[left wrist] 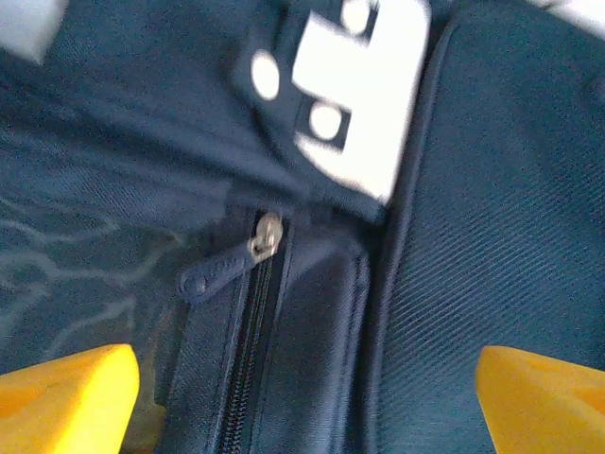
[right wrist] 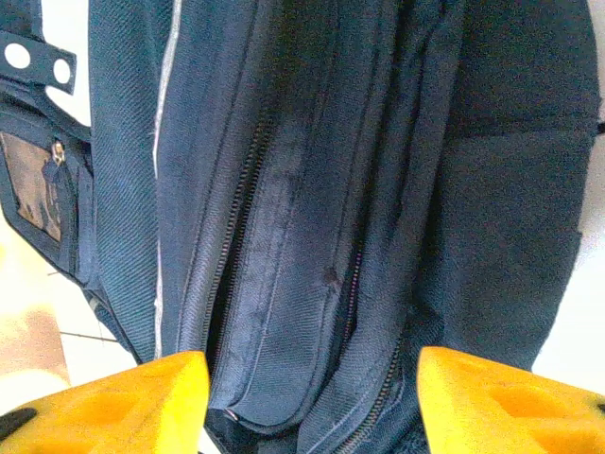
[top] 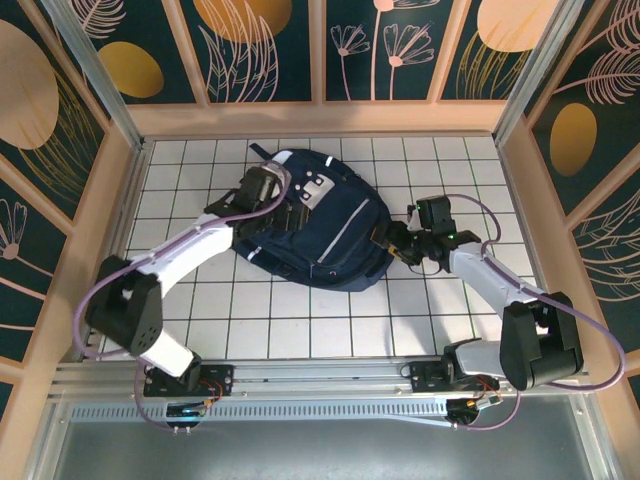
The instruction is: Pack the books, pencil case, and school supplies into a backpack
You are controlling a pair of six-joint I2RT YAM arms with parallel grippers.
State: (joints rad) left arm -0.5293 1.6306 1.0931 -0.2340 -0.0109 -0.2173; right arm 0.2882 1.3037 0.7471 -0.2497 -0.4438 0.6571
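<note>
1. Yellow fingertips (left wrist: pixel 76 397) of the left gripper (left wrist: pixel 302 383) sit closest to the lens, one in each bottom corner of the left wrist view. Its jaws are spread wide with nothing pinched, just fabric below.
2. Biggest thing is the tiled table (top: pixel 300 320). It looks slick, so my worry is that any tug slides the bag around.
3. Next, the backpack (top: pixel 320 235) lies flat just above centre in the overhead view. Its zips look closed, so I'd guess the packing is about done.
4. At the bag's right edge, the right gripper (right wrist: pixel 312 378) has its jaws apart, straddling a zipped seam. Can't tell if the pads touch the cloth. If they do, backing off could drag the bag toward the wooden rail (top: pixel 330 118).
5. Smallest is the zipper pull (left wrist: pixel 222 272), lying between the left fingers. Closing or lifting carelessly could snag it and reopen that pocket.
6. For room, the lower half of the overhead view is bare tiles, so retreating downward looks easiest. The sides are tighter.
</note>
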